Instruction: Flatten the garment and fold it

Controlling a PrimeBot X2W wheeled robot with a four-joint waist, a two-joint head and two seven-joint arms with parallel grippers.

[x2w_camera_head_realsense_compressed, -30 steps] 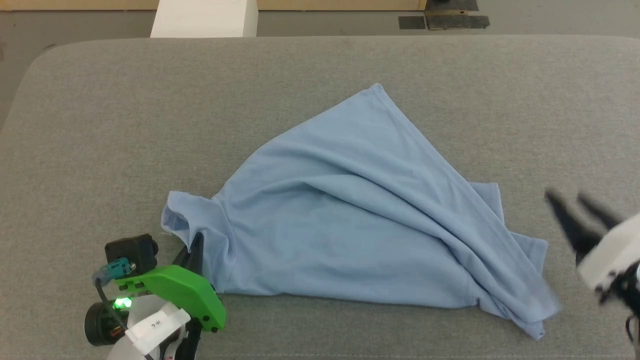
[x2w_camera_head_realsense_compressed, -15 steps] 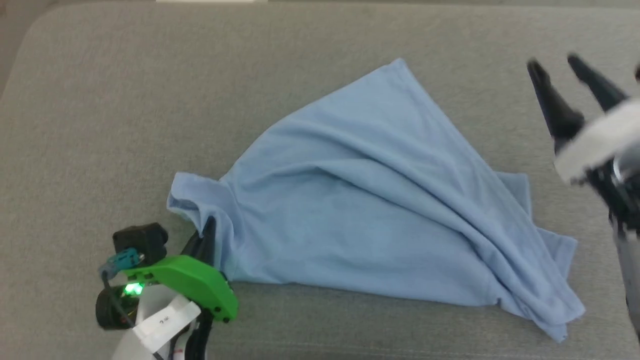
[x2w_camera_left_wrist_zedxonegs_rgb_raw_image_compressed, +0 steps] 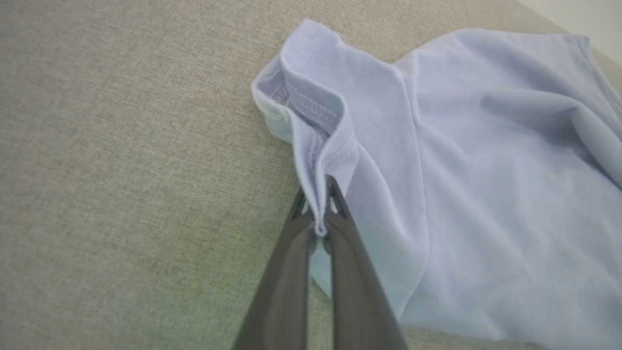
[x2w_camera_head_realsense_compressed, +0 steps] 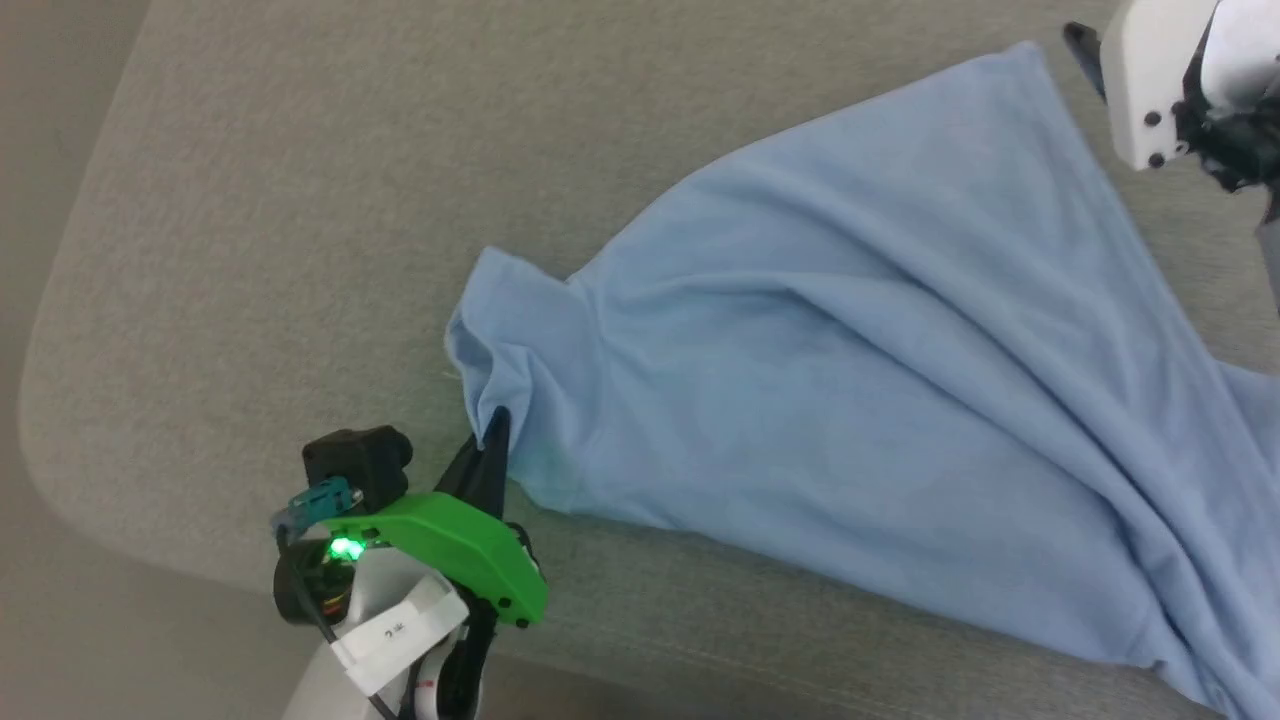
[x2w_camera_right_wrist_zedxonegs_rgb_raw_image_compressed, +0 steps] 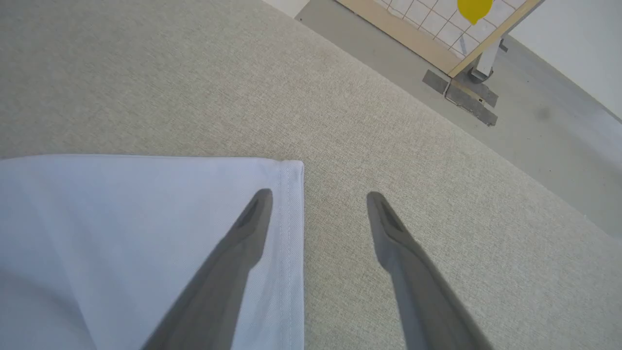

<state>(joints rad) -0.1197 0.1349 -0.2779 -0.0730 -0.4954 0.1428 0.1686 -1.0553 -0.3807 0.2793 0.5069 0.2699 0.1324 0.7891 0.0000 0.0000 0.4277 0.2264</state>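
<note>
The light blue polo shirt lies rumpled across the grey padded table, its body drawn into long diagonal folds. My left gripper is shut on the shirt's sleeve hem at the lower left, the cloth pinched between the fingertips. My right gripper hovers open over the far hem corner of the shirt, one finger above the cloth and the other above bare table. In the head view its white wrist housing sits at the top right.
The table's rounded corner and left edge lie close to my left arm. Beyond the table's far side a grey floor, a wooden-framed grid panel and a yellow object are visible.
The head camera has swung down and left, so the whole scene shifted up and right. My right gripper moved from beside the shirt's lower right part to its far corner. The left gripper keeps its hold.
</note>
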